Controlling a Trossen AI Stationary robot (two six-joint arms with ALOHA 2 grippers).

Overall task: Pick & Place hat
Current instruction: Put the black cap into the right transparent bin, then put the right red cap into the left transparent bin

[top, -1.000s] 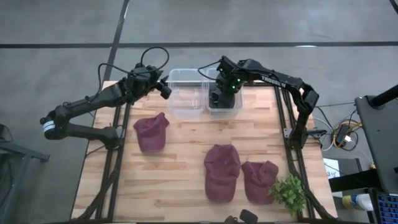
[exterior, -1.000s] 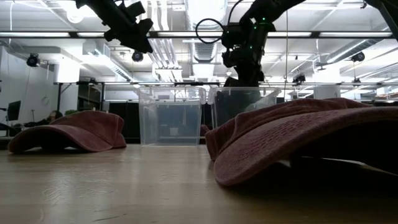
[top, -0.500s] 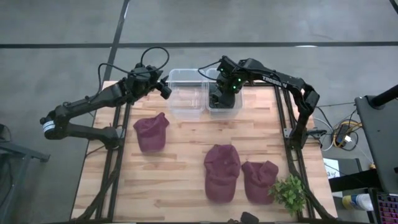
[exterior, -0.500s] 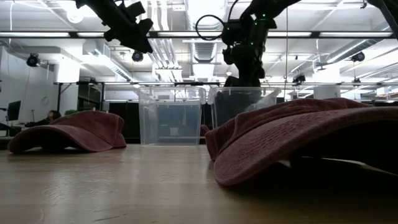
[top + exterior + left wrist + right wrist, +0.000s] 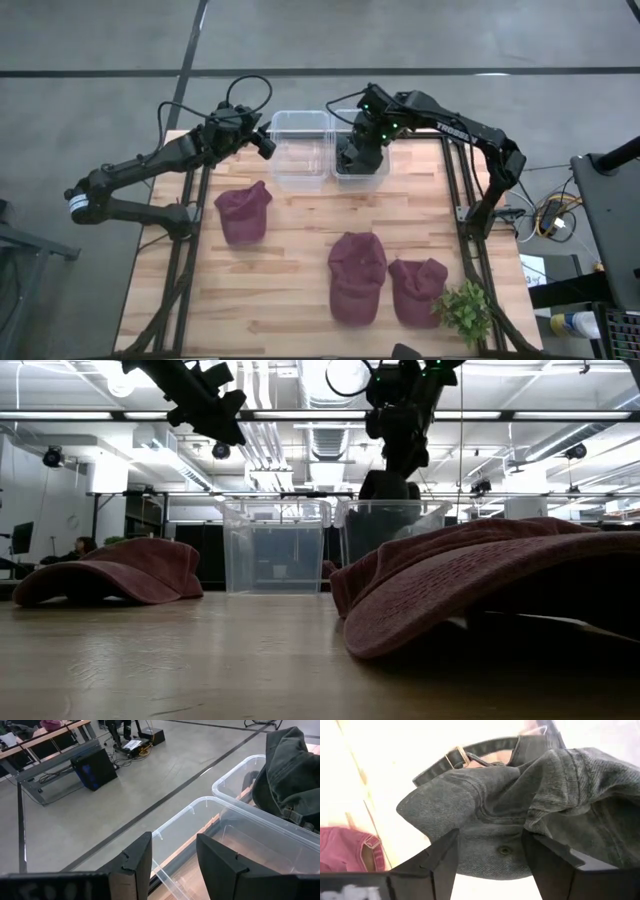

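Your right gripper (image 5: 490, 865) stands with its fingers apart, holding nothing, directly over the grey hat (image 5: 520, 815) lying in the right bin (image 5: 362, 170) at the table's far edge. Your left gripper (image 5: 172, 865), half open and empty, hovers near the far left corner by the empty bin (image 5: 300, 150). Only the wrist view shows the hat's strap and buckle; three red hats (image 5: 357, 275) wait nearer.

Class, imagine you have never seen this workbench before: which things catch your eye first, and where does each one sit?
Three maroon hats lie on the wooden table: one toward the left, two close together near the front right, beside a small green plant. At the far edge stand two clear bins; the left bin looks empty. The right gripper hangs over the right bin, jaws apart above a dark grey hat.
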